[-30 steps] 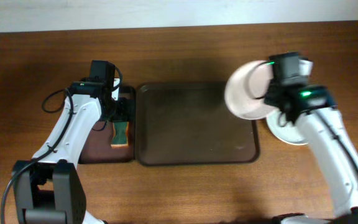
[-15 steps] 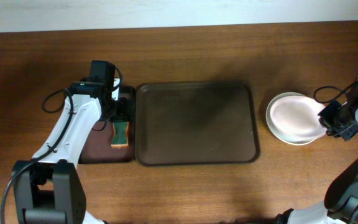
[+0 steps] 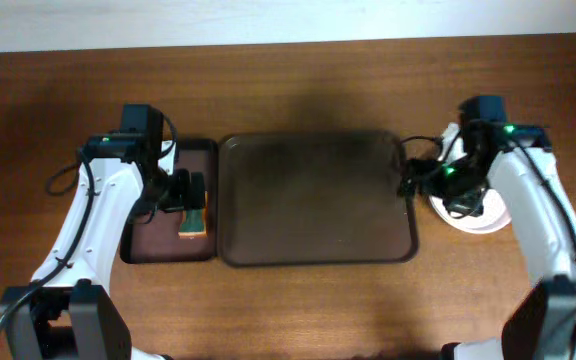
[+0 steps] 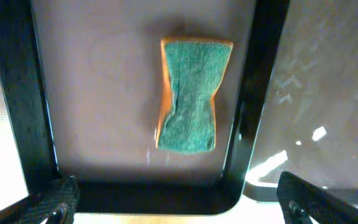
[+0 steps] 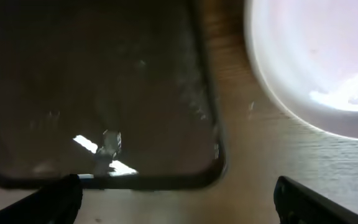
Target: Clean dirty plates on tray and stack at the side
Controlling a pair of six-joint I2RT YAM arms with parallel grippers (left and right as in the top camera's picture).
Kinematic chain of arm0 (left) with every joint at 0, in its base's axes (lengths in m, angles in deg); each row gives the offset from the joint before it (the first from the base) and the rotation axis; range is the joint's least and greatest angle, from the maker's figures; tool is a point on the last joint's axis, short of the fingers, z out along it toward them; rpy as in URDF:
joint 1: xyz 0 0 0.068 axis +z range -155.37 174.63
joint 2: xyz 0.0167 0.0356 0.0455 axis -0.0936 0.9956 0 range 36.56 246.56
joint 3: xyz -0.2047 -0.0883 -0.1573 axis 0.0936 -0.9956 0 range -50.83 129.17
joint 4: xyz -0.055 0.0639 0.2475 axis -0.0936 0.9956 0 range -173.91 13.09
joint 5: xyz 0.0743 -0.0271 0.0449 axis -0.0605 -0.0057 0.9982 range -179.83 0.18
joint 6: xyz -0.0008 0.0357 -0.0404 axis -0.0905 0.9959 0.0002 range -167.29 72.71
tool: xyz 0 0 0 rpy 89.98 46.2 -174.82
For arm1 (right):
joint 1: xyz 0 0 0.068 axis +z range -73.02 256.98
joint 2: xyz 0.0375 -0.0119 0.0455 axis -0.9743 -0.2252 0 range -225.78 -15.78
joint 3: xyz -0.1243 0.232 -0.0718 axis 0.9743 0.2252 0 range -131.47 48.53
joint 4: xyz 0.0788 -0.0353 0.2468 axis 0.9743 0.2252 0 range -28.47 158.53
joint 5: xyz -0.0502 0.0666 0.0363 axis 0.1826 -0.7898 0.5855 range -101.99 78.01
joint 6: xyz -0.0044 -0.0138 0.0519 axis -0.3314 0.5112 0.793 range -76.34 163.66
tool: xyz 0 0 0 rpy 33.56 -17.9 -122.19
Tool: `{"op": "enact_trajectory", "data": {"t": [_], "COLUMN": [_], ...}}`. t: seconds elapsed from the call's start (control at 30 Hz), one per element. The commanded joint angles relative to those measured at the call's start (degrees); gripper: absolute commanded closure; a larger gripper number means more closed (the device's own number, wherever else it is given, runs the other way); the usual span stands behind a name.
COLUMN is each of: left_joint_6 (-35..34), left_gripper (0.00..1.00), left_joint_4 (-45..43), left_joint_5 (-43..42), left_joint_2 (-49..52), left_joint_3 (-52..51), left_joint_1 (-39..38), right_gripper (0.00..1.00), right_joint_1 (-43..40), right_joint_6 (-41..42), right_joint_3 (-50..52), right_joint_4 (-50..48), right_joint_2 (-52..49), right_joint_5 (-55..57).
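Note:
The large dark tray [image 3: 308, 200] lies in the middle of the table with nothing on it. White plates [image 3: 468, 222] sit stacked on the wood just right of it, partly under my right arm. My right gripper [image 3: 415, 183] hovers open and empty over the gap between the tray's right rim and the stack. In the right wrist view the tray corner [image 5: 92, 74] is on the left and a clean white plate [image 5: 316, 62] at the upper right, with the gripper [image 5: 179, 208] open over bare wood. My left gripper [image 3: 183, 190] stands open above the sponge.
A green-topped orange sponge [image 4: 188, 93] lies in the smaller dark tray [image 4: 92, 93] left of the large one, seen from above as sponge [image 3: 193, 218] in its tray [image 3: 153, 240]. The left gripper [image 4: 179, 211] hangs open over that tray.
A second ago my right gripper held a tilted plate by the tray's right corner. The plate now lies on the stack, the gripper has opened, and the arm has swung back towards the tray.

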State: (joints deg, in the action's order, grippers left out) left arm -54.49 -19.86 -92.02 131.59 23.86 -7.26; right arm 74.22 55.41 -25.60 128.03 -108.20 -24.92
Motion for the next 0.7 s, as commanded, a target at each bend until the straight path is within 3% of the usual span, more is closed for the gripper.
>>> {"op": "enact_trajectory", "data": {"t": [0.0,0.17,0.3,0.37,0.5,0.67], "left_joint_6": [-1.11,-1.07,-0.26,-0.22,-0.24,-0.24], "left_gripper": [0.00,0.00,0.01,0.01,0.01,0.00], "left_joint_4": [3.10,1.31,-12.09,-14.23,-13.88,-13.88], "left_joint_5": [-1.29,-0.83,-1.07,-1.03,-1.05,-1.05], "left_joint_2": [-2.93,-17.09,-43.98,-52.39,-66.62,-69.92], "left_joint_3": [0.33,-3.69,-18.64,-22.40,-24.00,-24.00], "left_joint_1": [0.46,0.42,0.42,0.42,0.42,0.42], "right_gripper": [0.01,0.01,0.01,0.01,0.01,0.01], "right_joint_1": [5.38,10.29,11.87,11.85,11.85,11.85], "right_joint_6": [0.74,0.72,0.70,0.70,0.70,0.70], "right_joint_3": [-0.44,4.39,11.76,12.63,12.63,12.63], "right_joint_4": [1.44,-1.55,-4.94,-3.41,-2.82,-2.84], "right_joint_2": [8.09,24.30,42.14,47.32,51.65,50.60], "right_joint_5": [6.10,10.23,13.44,13.64,13.64,13.64]}}
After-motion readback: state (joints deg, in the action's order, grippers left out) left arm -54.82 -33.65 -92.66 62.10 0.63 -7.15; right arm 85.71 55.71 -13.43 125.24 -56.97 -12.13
